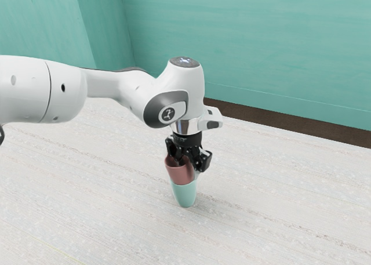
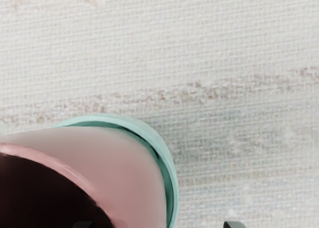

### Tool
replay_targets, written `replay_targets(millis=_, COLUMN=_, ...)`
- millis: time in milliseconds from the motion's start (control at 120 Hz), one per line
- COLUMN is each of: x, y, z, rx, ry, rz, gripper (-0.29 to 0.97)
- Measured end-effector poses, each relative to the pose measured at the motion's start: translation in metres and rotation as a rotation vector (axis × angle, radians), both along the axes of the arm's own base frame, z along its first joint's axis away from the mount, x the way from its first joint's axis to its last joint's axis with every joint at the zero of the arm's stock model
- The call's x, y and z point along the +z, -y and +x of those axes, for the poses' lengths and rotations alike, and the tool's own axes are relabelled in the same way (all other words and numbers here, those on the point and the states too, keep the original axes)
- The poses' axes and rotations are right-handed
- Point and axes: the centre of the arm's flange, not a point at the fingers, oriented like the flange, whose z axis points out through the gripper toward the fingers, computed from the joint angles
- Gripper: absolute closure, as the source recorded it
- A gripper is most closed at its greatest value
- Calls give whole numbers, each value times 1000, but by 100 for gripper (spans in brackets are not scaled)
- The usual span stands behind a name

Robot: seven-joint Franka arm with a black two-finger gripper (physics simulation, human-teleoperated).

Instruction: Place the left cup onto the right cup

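- As the arm [image 1: 116,91] reaches in from the exterior view's left, its gripper [image 1: 190,158] points straight down over both cups, roughly mid-table [image 1: 278,207].
- Pink cup [image 1: 179,171] is sitting w/ its base inside the mint cup [image 1: 186,195], so they're stacked. The pink one leans a bit toward the exterior view's left, not perfectly upright.
- Mint cup stands upright on the table, only its lower part showing below the pink one.
- Gripper looks let go imo: fingers are spread, one down by the pink cup's dark inside, the other outside the rim and clear of the wall. Not pinching anything afaict.
- Wrist cam backs that up: two black fingertips [image 2: 229,224] sit wide apart, and the outer one has bare table betw. it and the cup wall.
- Same cam: mint rim peeks out as a thin crescent around the pink cup's side, so the pink one is off-centre in it.
- Bg: teal wall [image 1: 261,39], dark baseboard [image 1: 290,121].
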Motion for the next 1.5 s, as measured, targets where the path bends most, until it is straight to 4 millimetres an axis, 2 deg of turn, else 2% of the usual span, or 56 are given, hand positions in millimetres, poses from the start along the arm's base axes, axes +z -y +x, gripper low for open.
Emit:
replay_targets(millis=133, x=-1, y=0, z=0, rx=-2, ry=0, rz=-1, gripper=16)
replay_targets(millis=308, x=-1, y=0, z=1, rx=-4, ry=1, rz=-2, gripper=7)
replay_targets(millis=642, x=-1, y=-1, z=1, rx=-6, ry=2, rz=-2, gripper=1)
replay_targets(millis=908, x=13, y=-9, z=3, rx=-6, ry=21, rz=7, gripper=0)
replay_targets(millis=1308, x=61, y=-16, z=-2, rx=-17, ry=75, rz=26, gripper=0)
replay_targets(millis=1408, x=90, y=-25, z=3, rx=-3, ry=109, rz=28, gripper=0)
replay_targets(millis=1500, x=119, y=-48, z=3, rx=36, ry=131, rz=33, gripper=0)
